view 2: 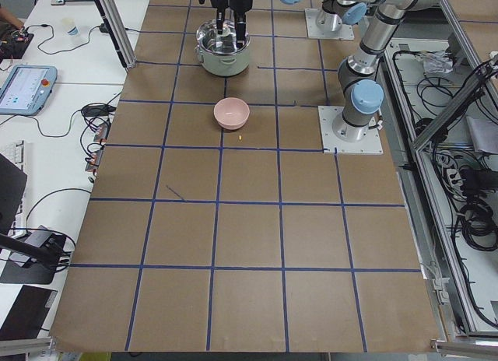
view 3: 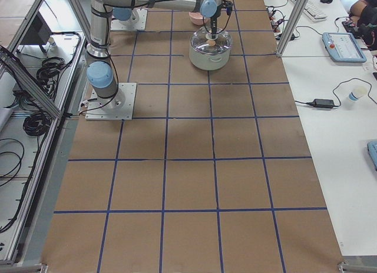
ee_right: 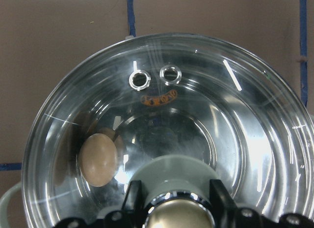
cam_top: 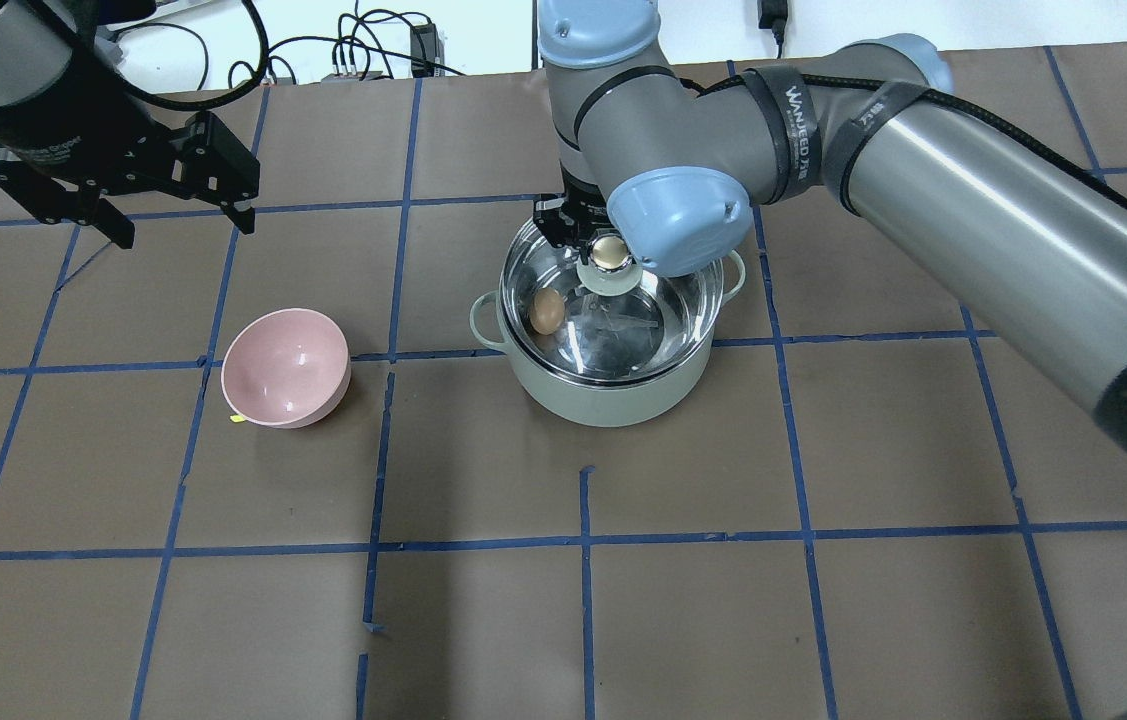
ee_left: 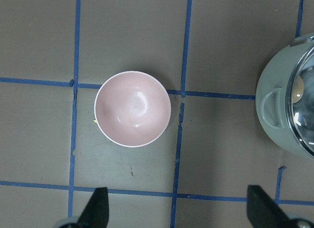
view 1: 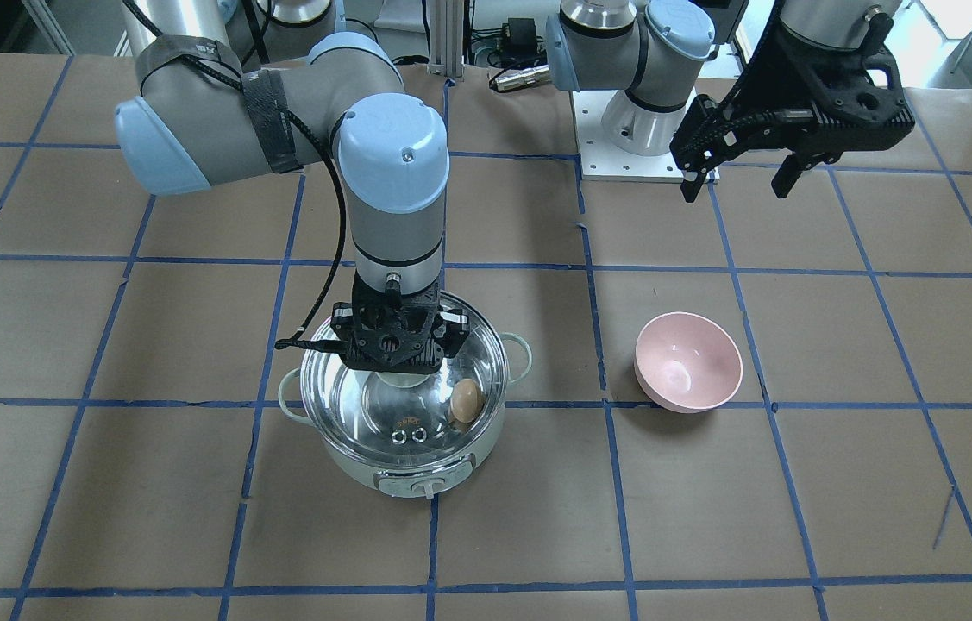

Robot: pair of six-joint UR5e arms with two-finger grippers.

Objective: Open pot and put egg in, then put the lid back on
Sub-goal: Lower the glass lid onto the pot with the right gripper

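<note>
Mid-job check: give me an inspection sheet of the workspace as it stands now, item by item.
Surface: table covered in brown paper with a blue tape grid; no spills seen.
Job's things: egg lies inside the pot; lid covers the pot's mouth, full seating cannot be confirmed.
Clutter: empty pink bowl upright beside the pot; tiny yellow speck next to it.
Grippers: right gripper closed on the lid's knob; left gripper open, empty, raised above the table.
Cables: black cable strapped along the right arm, running down to its gripper.
Surroundings: side desks with a tablet and a paper cup.
</note>
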